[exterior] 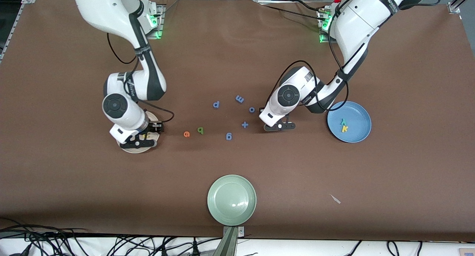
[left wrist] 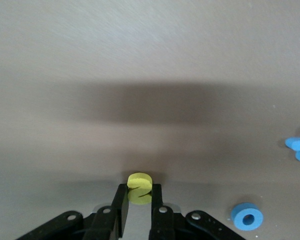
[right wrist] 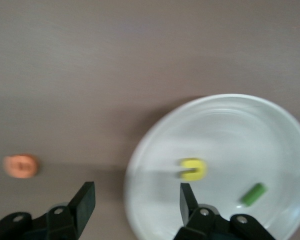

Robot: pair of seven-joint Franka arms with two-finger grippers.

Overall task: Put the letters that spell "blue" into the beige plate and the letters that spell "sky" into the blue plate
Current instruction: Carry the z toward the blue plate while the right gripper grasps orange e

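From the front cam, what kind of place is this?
Likely a robotics lab bench: two robot arms at a brown-covered table, aluminium framing at its edges, loose cables along the near edge.

A brown cloth [exterior: 237,55] covers the whole table, slightly wrinkled toward the robots' bases, with aluminium frame rails [exterior: 15,15] at its corners, a tangle of black cables [exterior: 55,243] along the white strip nearer the front camera than the cloth, and even overhead light casting soft shadows.

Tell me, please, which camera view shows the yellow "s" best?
The left wrist view: the yellow "s" sits pinched between the left gripper fingers. In the front view the arm hides it; the right wrist view misses it.
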